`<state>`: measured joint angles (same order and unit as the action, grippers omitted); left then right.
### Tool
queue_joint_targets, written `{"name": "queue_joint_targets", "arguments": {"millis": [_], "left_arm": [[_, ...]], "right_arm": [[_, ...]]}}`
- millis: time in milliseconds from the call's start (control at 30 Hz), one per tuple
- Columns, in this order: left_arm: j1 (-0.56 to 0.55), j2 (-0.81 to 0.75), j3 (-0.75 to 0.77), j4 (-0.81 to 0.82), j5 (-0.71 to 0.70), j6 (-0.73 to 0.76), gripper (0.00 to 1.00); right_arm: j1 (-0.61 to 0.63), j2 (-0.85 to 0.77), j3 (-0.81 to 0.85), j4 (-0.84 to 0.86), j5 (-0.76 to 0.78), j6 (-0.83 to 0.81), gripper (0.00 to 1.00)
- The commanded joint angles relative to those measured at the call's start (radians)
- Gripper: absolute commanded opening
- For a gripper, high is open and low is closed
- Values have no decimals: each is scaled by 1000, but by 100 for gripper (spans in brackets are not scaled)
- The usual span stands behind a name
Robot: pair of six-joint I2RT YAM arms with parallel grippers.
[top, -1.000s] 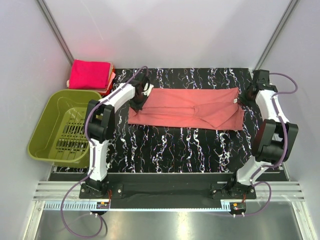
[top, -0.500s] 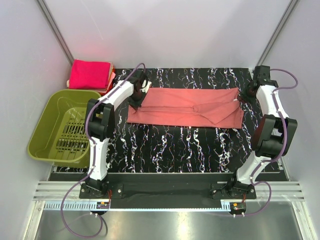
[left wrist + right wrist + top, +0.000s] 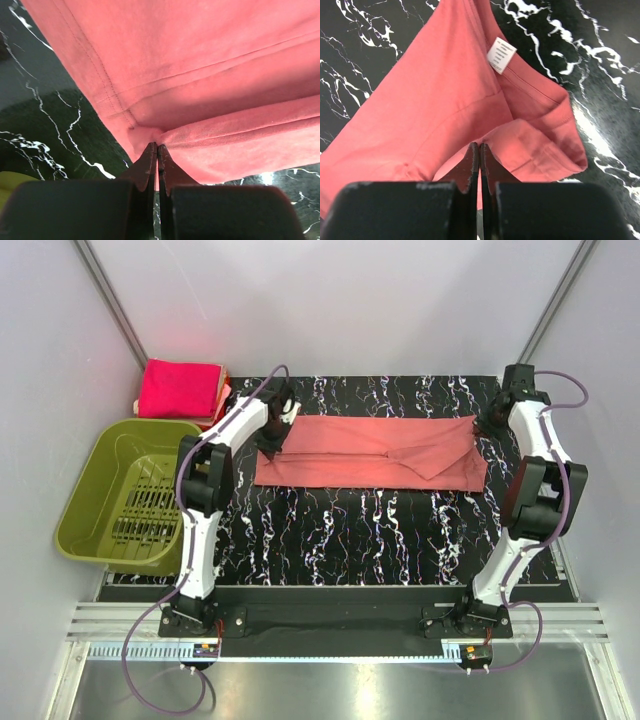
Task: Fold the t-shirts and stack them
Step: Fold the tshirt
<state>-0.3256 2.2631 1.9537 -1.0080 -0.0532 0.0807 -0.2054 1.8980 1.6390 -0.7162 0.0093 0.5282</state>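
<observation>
Roughly halfway, I would judge: the salmon t-shirt (image 3: 370,452) lies on the far part of the counter (image 3: 350,535), toward twelve o'clock. It is already folded lengthwise into a long flat band, with its ends at nine and three o'clock. The left claw (image 3: 157,146) is pinched tight on the cloth at the nine o'clock end, its tips meeting on a gathered bit of hem. The right claw (image 3: 479,145) is clamped the same way on a fold at the three o'clock end, with the white label (image 3: 501,55) showing farther along the fabric. Beyond the counter's corner at ten o'clock sits a stack of folded magenta t-shirts (image 3: 180,390), which reads as finished work. The olive basket (image 3: 85,502) at nine o'clock holds no shirt that I can see. What seems left is to fold this band crosswise into a compact rectangle and carry it over to the stack.
</observation>
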Motion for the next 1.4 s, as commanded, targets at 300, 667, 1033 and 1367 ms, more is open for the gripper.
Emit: {"name": "queue_joint_targets", "arguments": {"millis": [300,667,1033,1367], "left_arm": [[25,81,97,-98,-31,-4,0],[25,105,195,-112,-65,-32,0],[31,171,246,-106,-96,-41,2],[34,145,263,-107,-165,-58,23]], "right_arm": [[43,118,140,4,-5,-4,0],[46,154,209,-19,37,-4,0],[46,207,263,-16,-5,-8,0],[47,272,324,6,-83,-28,3]]}}
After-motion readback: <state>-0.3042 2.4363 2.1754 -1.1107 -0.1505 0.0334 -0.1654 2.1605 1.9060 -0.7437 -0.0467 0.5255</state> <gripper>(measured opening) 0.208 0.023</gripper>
